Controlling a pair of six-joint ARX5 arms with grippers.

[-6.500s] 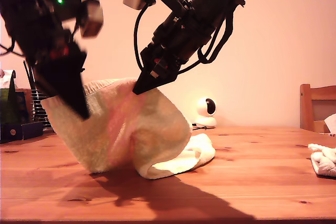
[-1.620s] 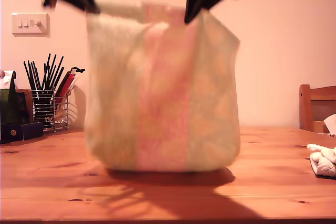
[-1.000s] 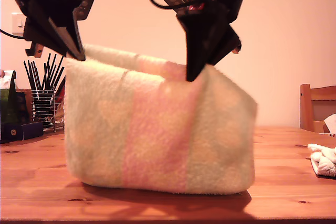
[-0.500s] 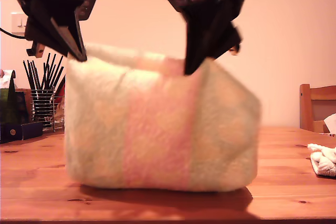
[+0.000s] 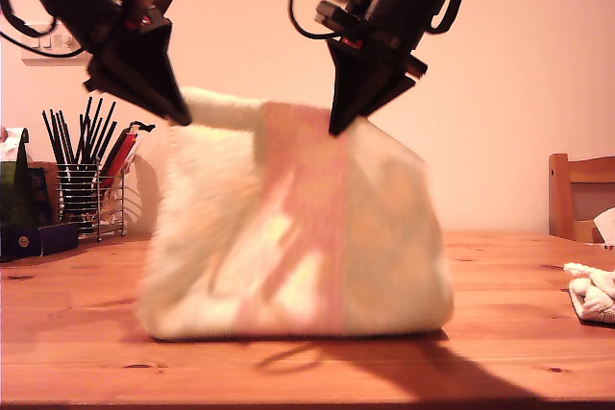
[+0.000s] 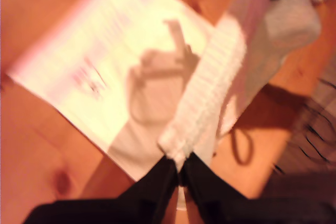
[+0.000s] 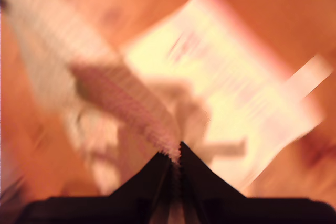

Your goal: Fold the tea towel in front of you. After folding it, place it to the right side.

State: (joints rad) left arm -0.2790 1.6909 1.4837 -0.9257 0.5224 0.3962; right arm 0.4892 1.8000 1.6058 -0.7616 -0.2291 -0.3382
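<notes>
The tea towel [image 5: 288, 237] is pale cream with a pink stripe down its middle. It hangs by its top edge between both grippers, and its lower part rests on the wooden table [image 5: 519, 333]. My first gripper [image 5: 181, 117], on the exterior view's left, is shut on the pale end of the edge. My second gripper [image 5: 333, 130] is shut on the edge at the pink stripe. The first wrist view shows my first gripper [image 6: 178, 169] pinching the ribbed hem, with the towel [image 6: 121, 66] spread flat below. In the blurred second wrist view, my second gripper [image 7: 176, 153] pinches the towel [image 7: 226, 93].
A wire holder of pens [image 5: 86, 189] and dark boxes [image 5: 29, 228] stand at the back on the exterior view's left. A white cloth [image 5: 591, 295] lies at that view's right edge, with a wooden chair [image 5: 581, 194] behind it. Arm shadows fall on the table in front.
Both grippers lifted the towel from a heap into a hanging sheet. In the last half second my first gripper moved toward the exterior view's right, and the hanging sheet narrowed and swung.
</notes>
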